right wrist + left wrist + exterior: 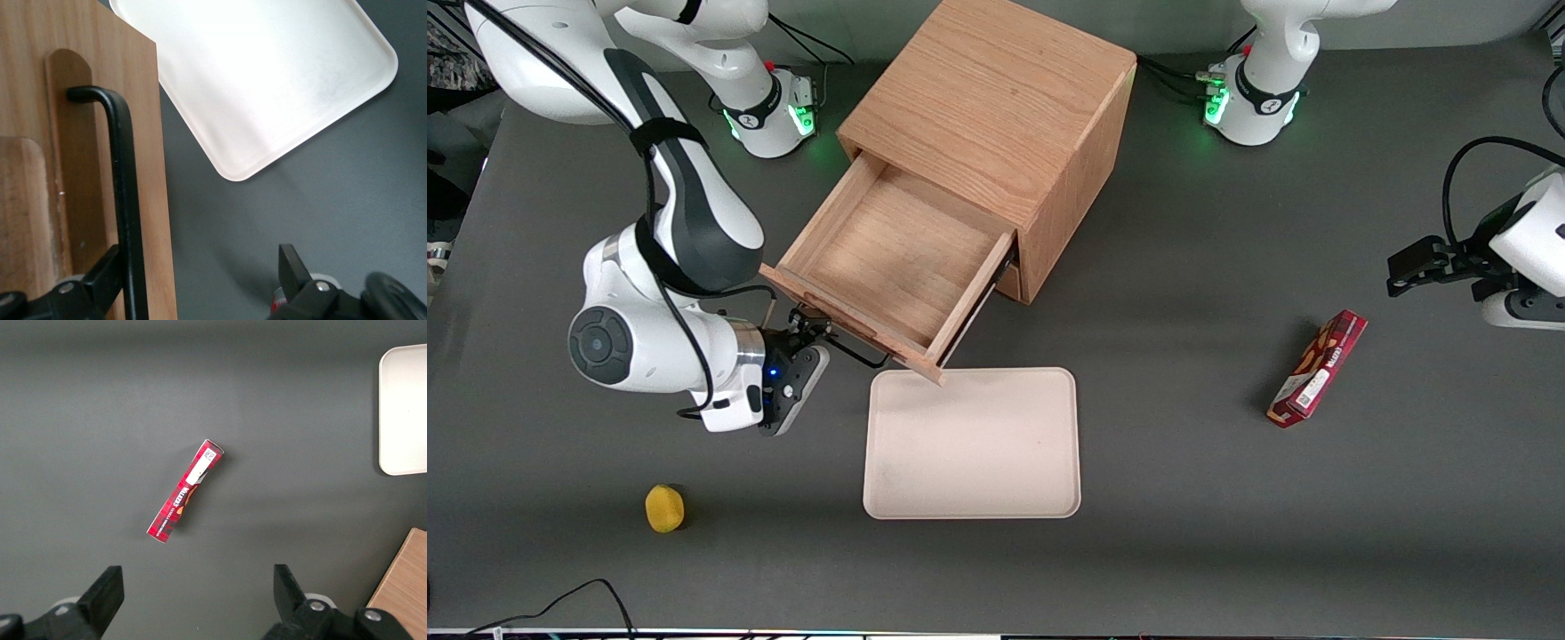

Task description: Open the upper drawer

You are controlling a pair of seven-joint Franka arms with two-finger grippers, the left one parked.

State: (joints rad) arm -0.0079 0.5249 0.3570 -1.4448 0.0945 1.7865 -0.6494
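The upper drawer (889,258) of the oak cabinet (996,107) stands pulled far out, its shallow wooden tray bare. A thin black wire handle (855,352) runs along the drawer front (80,67). My right gripper (805,336) sits at that front, at the handle's end nearer the working arm. In the right wrist view the gripper (199,263) is open wide. The handle (123,200) passes close against one finger (107,270), and the other finger (290,263) hangs over the dark table.
A cream tray (971,444) lies flat just in front of the drawer's corner, nearer the front camera. A yellow object (664,508) lies near the table's front edge. A red snack box (1319,368) lies toward the parked arm's end.
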